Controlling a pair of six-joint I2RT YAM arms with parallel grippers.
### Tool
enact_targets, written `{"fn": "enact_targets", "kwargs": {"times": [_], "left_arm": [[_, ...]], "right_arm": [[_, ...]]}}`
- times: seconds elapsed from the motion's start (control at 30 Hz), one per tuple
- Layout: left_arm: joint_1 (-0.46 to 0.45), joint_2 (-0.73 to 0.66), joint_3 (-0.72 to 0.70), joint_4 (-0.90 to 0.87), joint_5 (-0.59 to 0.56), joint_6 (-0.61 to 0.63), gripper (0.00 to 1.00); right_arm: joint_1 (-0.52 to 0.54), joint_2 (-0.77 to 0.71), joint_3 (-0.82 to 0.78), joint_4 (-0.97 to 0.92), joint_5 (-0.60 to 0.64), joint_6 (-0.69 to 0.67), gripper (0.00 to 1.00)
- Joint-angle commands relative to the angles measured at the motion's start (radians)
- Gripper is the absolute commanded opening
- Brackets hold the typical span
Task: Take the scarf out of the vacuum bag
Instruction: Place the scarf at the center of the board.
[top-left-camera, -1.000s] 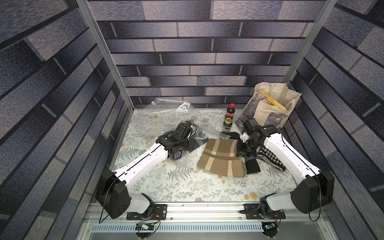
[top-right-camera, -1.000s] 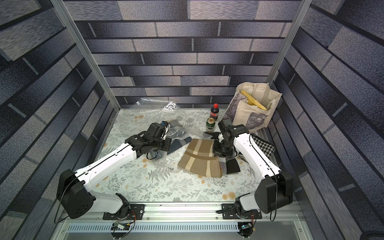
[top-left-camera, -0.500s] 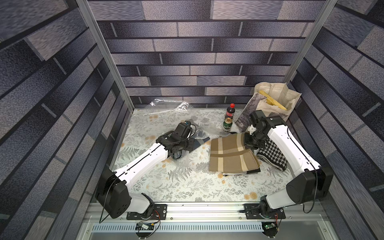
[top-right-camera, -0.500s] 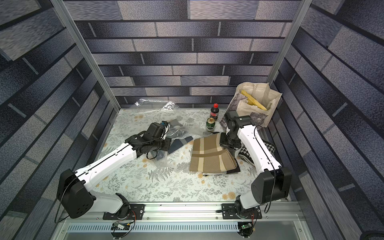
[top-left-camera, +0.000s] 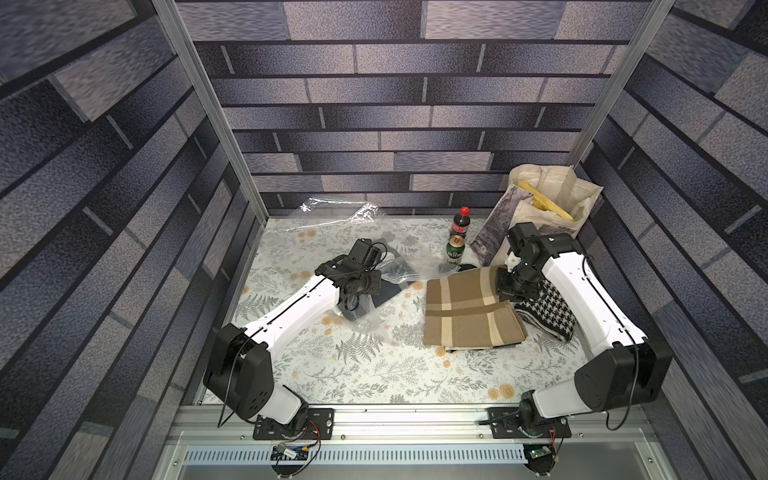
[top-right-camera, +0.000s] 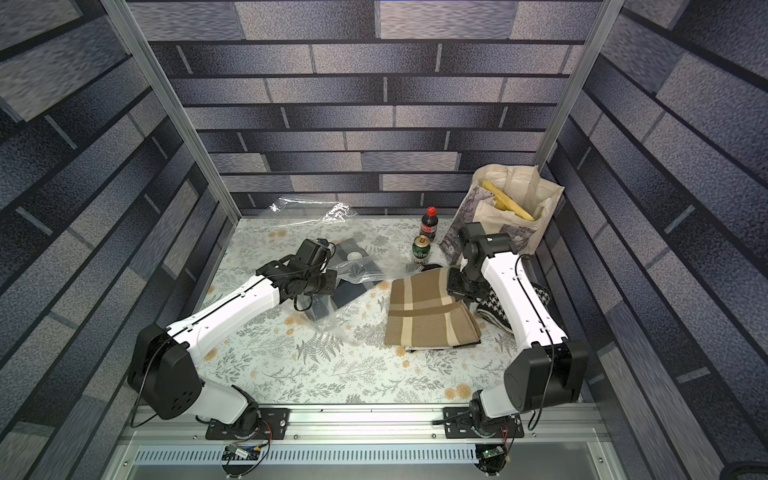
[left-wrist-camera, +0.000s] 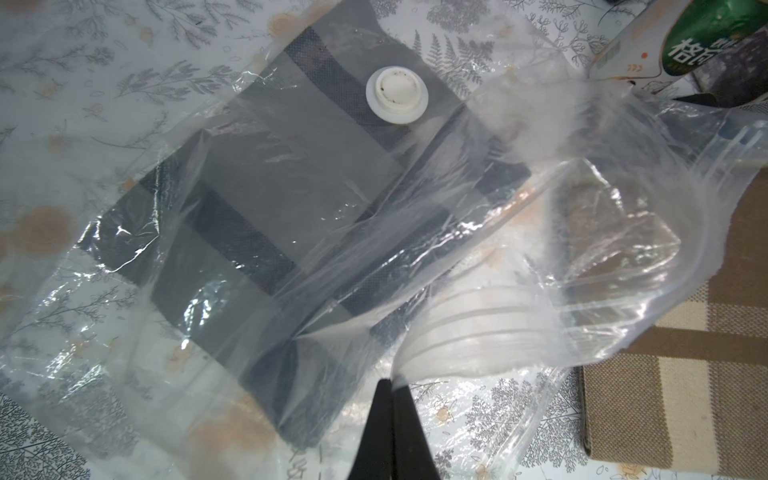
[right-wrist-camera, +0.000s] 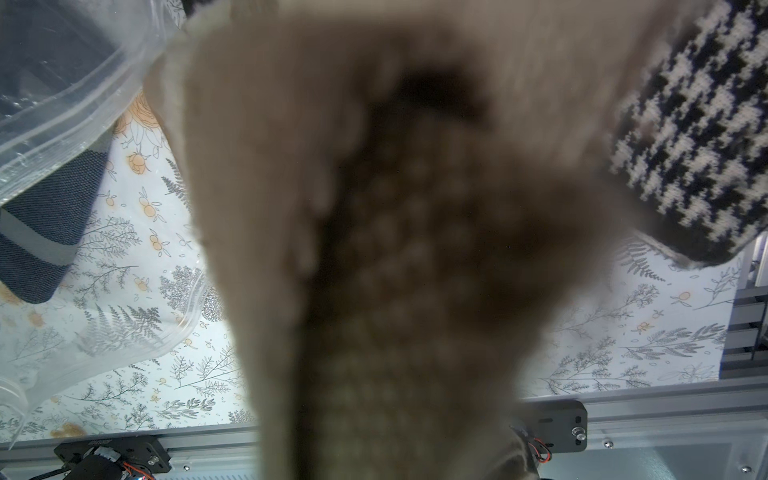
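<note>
Enclosure of three walls: back wall (top-left-camera: 395, 104), left wall (top-left-camera: 83, 166) and right wall (top-left-camera: 685, 166), all bore a grey-violet brick print. Two aluminium corner posts (top-left-camera: 208, 112) stood at the rear. The tabletop (top-left-camera: 374, 374) was covered in a pale fern-and-orange-flower print. An aluminium rail (top-left-camera: 415, 419) and a slotted grille (top-left-camera: 395, 456) ran along the front. The light was even.

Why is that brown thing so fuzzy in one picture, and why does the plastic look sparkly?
Right wrist view: the tan scarf sits close to the lens, so it is out of focus. Left wrist view: light glints white off the crinkled vacuum bag, while its valve cap looks sharp.
</note>
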Motion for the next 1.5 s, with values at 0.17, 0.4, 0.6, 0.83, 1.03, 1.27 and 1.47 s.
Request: {"fn": "enact_targets", "kwargs": {"times": [0.17, 0.4, 0.6, 0.83, 1.03, 1.27, 1.47], "left_arm": [[0.136, 0.000, -0.002, -0.087, -0.095, -0.074, 0.00], [0.267, -0.067, -0.013, -0.116, -0.095, -0.096, 0.00], [0.382, -0.180, -0.081, -0.061, -0.035, -0.164, 0.00], [0.365, -0.228, -0.098, -0.036, -0.018, -0.147, 0.00], [0.315, -0.228, -0.089, -0.035, -0.010, -0.118, 0.00], [0.285, -0.239, -0.086, -0.030, 0.018, -0.103, 0.00], [0.263, -0.257, -0.082, -0.032, 0.020, -0.092, 0.00]], "right_arm": [[-0.050, -0.035, -0.025, -0.044, 0.056, -0.044, 0.00], [-0.074, -0.021, -0.053, -0.013, 0.048, -0.052, 0.00], [-0.081, -0.004, -0.045, -0.008, 0.090, -0.050, 0.00], [-0.089, 0.037, -0.076, 0.050, 0.115, -0.040, 0.00], [-0.089, 0.056, -0.076, 0.106, 0.084, -0.027, 0.00], [-0.100, 0.119, -0.035, 0.110, 0.113, -0.029, 0.00], [-0.121, 0.182, -0.029, 0.117, 0.190, -0.042, 0.00]]}}
